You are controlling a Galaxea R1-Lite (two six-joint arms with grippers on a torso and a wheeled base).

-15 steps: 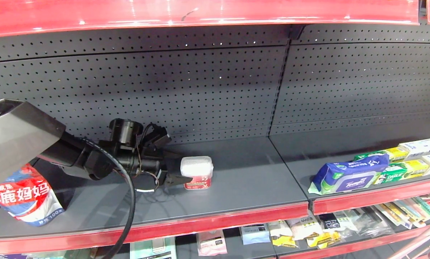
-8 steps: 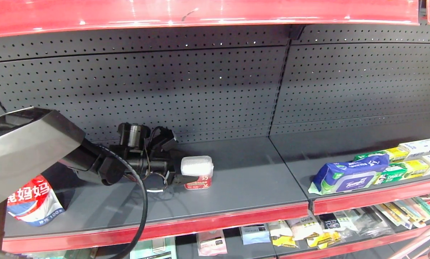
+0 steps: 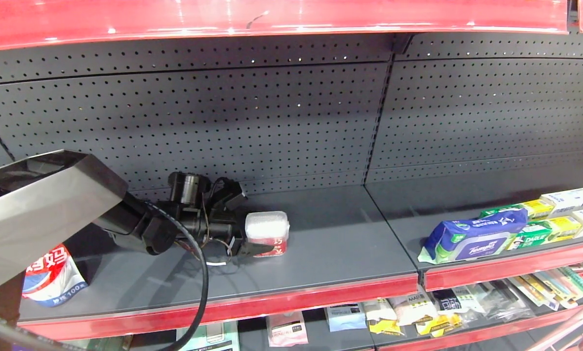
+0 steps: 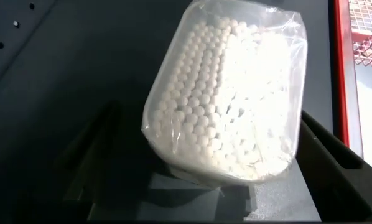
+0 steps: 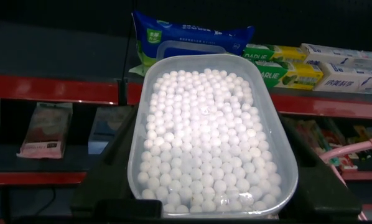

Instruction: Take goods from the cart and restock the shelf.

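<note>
A clear box of white cotton swabs with a red label [image 3: 267, 233] stands on the grey shelf [image 3: 335, 253], left of its middle. My left gripper [image 3: 264, 238] is open around it, one finger [image 3: 259, 249] along its near side. In the left wrist view the box [image 4: 229, 99] sits between the dark fingers [image 4: 335, 162] with a small gap on one side. My right gripper [image 5: 209, 127] is shut on a second cotton swab box [image 5: 211, 143], held in front of the shelf rows.
A blue wipes pack [image 3: 472, 236] and toothpaste boxes [image 3: 554, 214] lie on the shelf's right section. A red and white bag [image 3: 52, 280] stands at the far left. Small packets [image 3: 408, 307] fill the lower shelf. Bare shelf lies between the box and the wipes.
My left arm has slid right along the shelf, its fingers reaching further around the cotton swab box. The box itself has stayed in place.
</note>
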